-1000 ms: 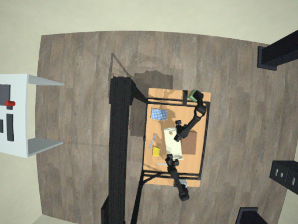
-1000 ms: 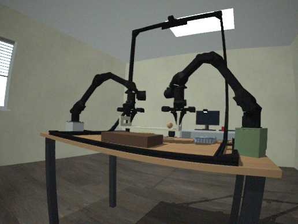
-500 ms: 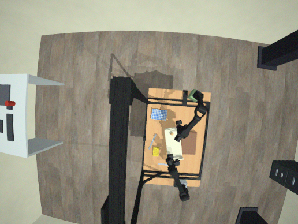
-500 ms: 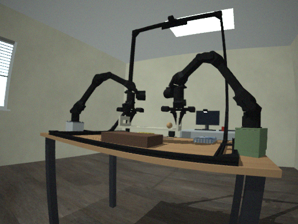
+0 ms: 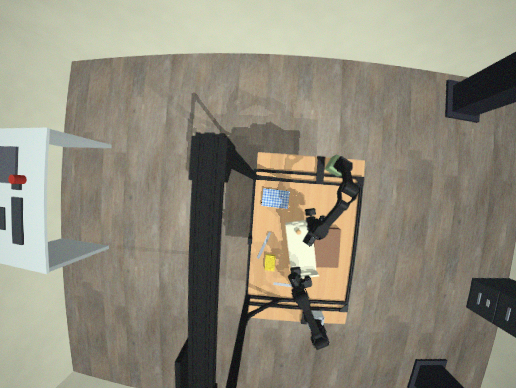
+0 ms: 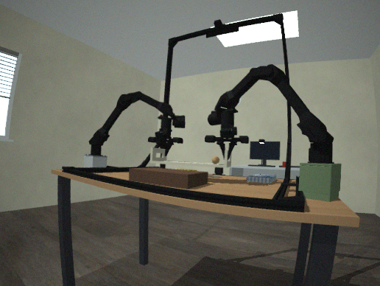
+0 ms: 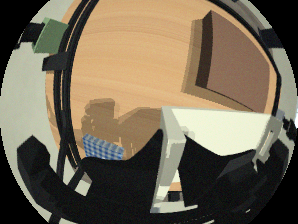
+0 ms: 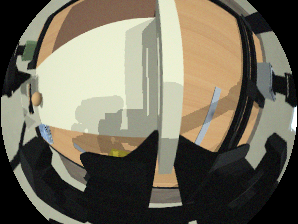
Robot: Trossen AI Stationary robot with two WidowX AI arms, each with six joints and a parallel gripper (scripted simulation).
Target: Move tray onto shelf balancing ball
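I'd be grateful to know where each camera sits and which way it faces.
Top: overhead, facing down on the table; both arms show.
Exterior: beside the table, facing across; both arms show.
Left wrist: above one end of the tray, facing down; left gripper shows.
Right wrist: above the other end, facing down; right gripper shows.
Wrist views share the tray.

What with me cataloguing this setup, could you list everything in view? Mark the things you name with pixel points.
tray [image 5: 302, 250] [image 6: 188, 163] [image 7: 225, 130] [image 8: 100, 65]: 1, cream, between grippers
ball [image 5: 297, 231] [image 6: 215, 160] [image 8: 37, 99]: 1, tan, on tray
shelf block [image 5: 331, 250] [image 6: 158, 175] [image 7: 237, 65] [image 8: 95, 17]: 1, brown, on table
checked block [image 5: 275, 198] [image 6: 261, 179] [image 7: 102, 147] [image 8: 46, 133]: 1, blue-white, on table
small block [image 5: 270, 262] [image 6: 187, 169] [image 8: 118, 153]: 1, yellow, on table
strips [image 5: 264, 245] [image 8: 208, 116]: 2, grey, on table
table [image 5: 310, 192] [image 6: 239, 189] [image 7: 125, 45] [image 8: 210, 40]: 1, wood-topped, centre
desk [image 5: 35, 200] [image 6: 239, 172]: 1, white, by wall
monitor [image 6: 265, 150]: 1, dark, on desk
cylinder [image 5: 17, 179] [image 6: 284, 164]: 1, red, on desk
drawer cabinet [image 5: 492, 300]: 1, black, floor
window [image 6: 4, 99]: 1, white, wall
light panel [image 6: 291, 23]: 1, white, ceiling
frame [image 5: 205, 250] [image 6: 168, 74]: 1, black, around table
bases: 2, left green [image 6: 319, 180] [image 7: 50, 36], right grey [image 6: 95, 161] [image 8: 265, 81]
arms: 2, black; left gripper [image 5: 305, 226] [image 6: 226, 158] [image 7: 170, 145], right gripper [image 5: 302, 277] [image 6: 163, 155] [image 8: 167, 145] on tray ends
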